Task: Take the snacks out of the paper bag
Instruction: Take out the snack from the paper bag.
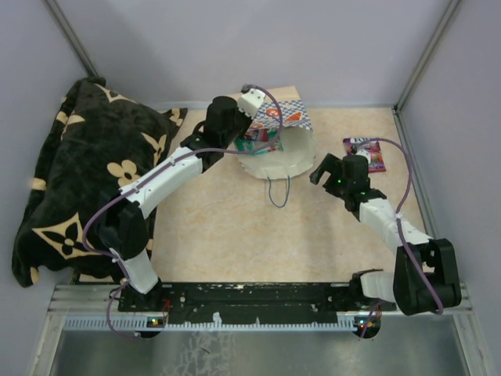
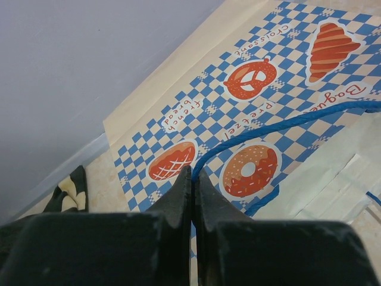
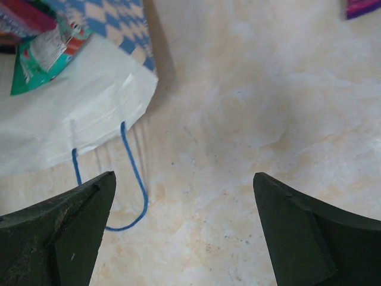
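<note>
Lying on its side on the beige table point(image 1: 227, 223), the paper bag point(image 1: 291, 150) turns its round, gaping mouth toward the arms' bases; its blue-and-white checkered band, printed with orange-red pretzel, doughnut, croissant and bread motifs, faces upward. The left gripper point(image 2: 191, 176) sits at the bag's upper rim on its left side, its fingers pressed tightly together; the upper string handle point(image 2: 280, 126) runs out from just at their tips and across the checkered band, so it appears to be pinched there. The lower string handle point(image 1: 278, 193) lies slack on the table just in front of the bag's mouth.

Some of the snacks are inside the bag's mouth, at its left side; a teal packet point(image 3: 41, 58) pokes out over the white lower lip, and a red-pink packet point(image 3: 24, 15) lies just behind it, deeper in the bag; how many more lie further in cannot be told. A purple-pink packet point(image 1: 365, 153) rests flat on the table to the right of the bag, apart from it.

The right gripper point(image 1: 325, 167) hangs to the right of the bag's mouth, between the bag and that purple-pink packet; its fingers are spread wide, with the table and part of the lower string handle showing between them. A black floral blanket point(image 1: 86, 172) is heaped well to the left of the bag.
</note>
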